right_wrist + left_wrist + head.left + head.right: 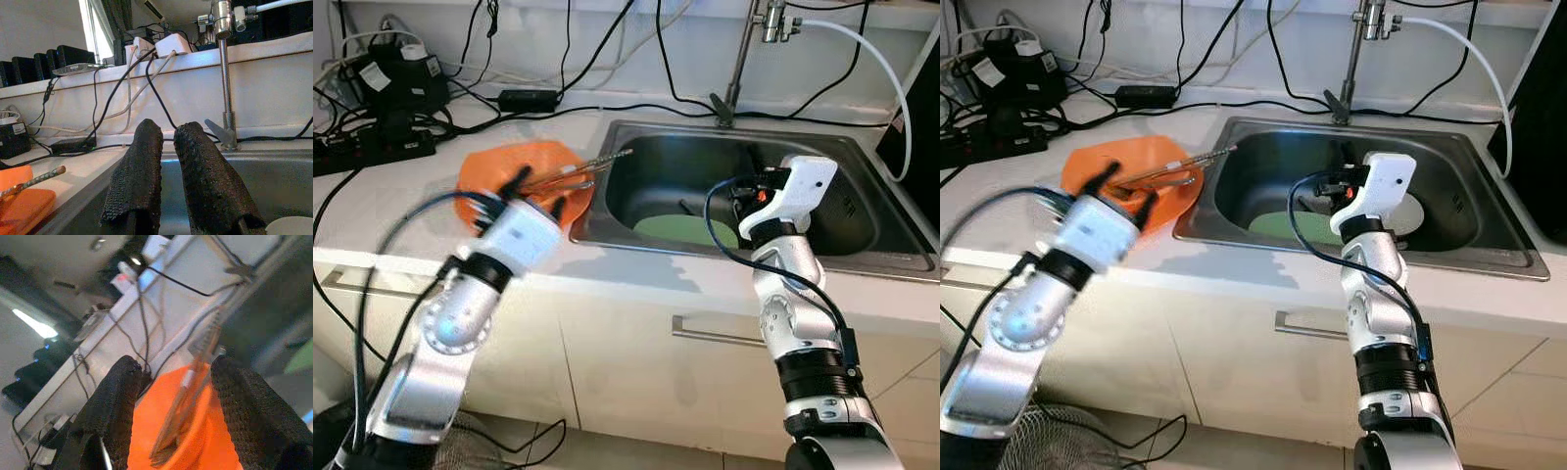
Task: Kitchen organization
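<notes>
An orange plate (494, 168) lies on the white counter left of the sink (862, 250). Long thin metal utensils (590, 166) rest on it, their tips reaching over the sink's edge. My left gripper (535, 194) is open just above the plate's near side. In the left wrist view, the utensils (188, 396) and the plate (156, 431) show between its fingers (122, 387). My right gripper (744, 188) hovers over the sink basin, shut on nothing (168, 128). A green plate (680, 228) and a white plate (1417, 211) lie in the basin.
The faucet (744, 59) stands behind the sink, with a white hose (891, 69) to the right. Black power strips and adapters (382, 108) and many cables crowd the counter's back left. Cabinet drawers with a handle (715, 333) are below.
</notes>
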Controlling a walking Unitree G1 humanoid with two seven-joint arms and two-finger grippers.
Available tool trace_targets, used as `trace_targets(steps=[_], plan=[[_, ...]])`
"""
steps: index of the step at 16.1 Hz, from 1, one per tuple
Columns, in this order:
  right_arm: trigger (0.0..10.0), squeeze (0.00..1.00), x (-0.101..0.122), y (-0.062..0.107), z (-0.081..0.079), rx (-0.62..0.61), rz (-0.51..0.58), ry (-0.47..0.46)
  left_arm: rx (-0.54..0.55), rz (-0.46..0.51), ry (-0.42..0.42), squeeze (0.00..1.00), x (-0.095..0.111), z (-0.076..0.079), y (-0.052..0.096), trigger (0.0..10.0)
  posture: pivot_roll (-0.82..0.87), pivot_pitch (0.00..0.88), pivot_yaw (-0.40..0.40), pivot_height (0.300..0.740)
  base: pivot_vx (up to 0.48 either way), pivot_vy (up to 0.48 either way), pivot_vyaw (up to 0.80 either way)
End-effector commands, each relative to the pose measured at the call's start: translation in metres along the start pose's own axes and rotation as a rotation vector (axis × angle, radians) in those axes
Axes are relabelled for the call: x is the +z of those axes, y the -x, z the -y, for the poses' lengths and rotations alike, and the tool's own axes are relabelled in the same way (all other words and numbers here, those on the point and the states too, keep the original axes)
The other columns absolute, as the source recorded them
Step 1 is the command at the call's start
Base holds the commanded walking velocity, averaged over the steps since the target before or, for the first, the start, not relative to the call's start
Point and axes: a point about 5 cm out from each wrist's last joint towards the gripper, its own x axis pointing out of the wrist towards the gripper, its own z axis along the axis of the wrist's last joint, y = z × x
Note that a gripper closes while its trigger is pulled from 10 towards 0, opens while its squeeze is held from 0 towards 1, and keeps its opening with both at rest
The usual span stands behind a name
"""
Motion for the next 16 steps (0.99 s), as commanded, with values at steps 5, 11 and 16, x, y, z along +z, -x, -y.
trace_targets(steps=[5, 11, 16], plan=[[10.0, 0.0, -0.003, -0.002, -0.004, 0.013, -0.013, -0.006, -0.068, -0.035, -0.208, 0.0, 0.0, 0.014, -0.027, 10.0, 0.13, 0.002, 0.01, 0.74, 0.0, 0.0, 0.0], [10.0, 0.0, 0.002, -0.005, -0.001, -0.004, 0.006, -0.002, -0.07, -0.088, -0.296, 0.0, -0.003, 0.023, -0.068, 10.0, 0.11, 0.008, 0.017, 0.74, 0.0, 0.0, 0.0], [10.0, 0.0, 0.003, -0.007, -0.002, -0.002, 0.014, -0.002, -0.062, -0.142, -0.322, 0.0, -0.013, 0.027, -0.082, 10.0, 0.11, 0.008, 0.017, 0.74, 0.0, 0.0, 0.0]])
